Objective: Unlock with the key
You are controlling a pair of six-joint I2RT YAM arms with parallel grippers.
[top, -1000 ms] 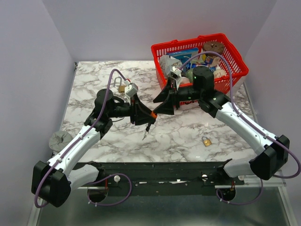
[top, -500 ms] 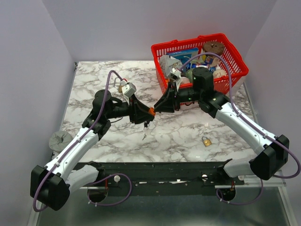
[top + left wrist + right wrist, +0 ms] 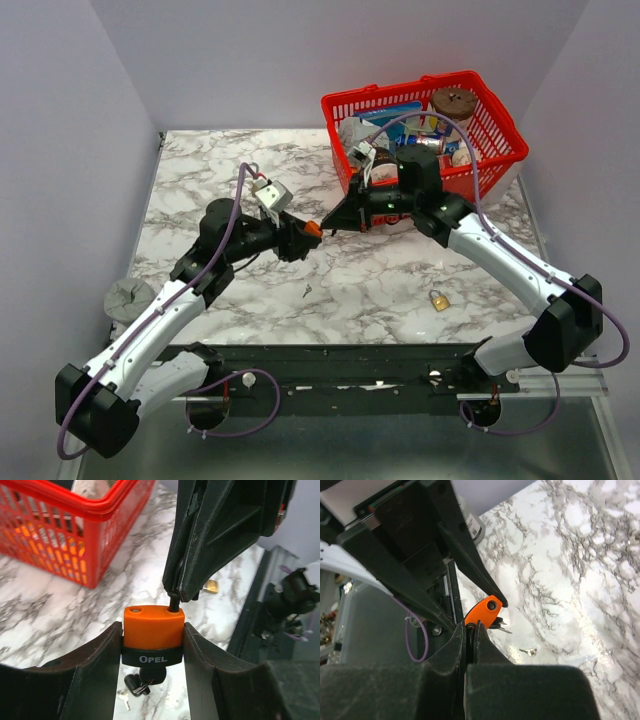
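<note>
An orange padlock [image 3: 153, 630] with a black band marked OPEL is clamped by its sides, and my left gripper [image 3: 152, 645] is shut on it. A black-headed key [image 3: 145, 677] sticks out of its underside with a small key ring. My right gripper [image 3: 471, 627] is shut on the dark shackle [image 3: 173, 602] where one leg enters the orange body; the other shackle hole shows bare. In the top view the two grippers meet at the padlock [image 3: 313, 229] above the marble table's middle. From the right wrist view the padlock [image 3: 485, 611] pokes out just past my closed fingertips.
A red basket [image 3: 335, 100] full of odds and ends stands at the back right, close behind the right arm. A small brass padlock [image 3: 438, 299] lies at the front right, a loose silver key [image 3: 307, 292] below the grippers, and a grey round object [image 3: 128, 297] sits off the left edge.
My right gripper has closed from wide open onto the shackle. My left gripper has shifted a little toward the back of the table, with the padlock still in it.
</note>
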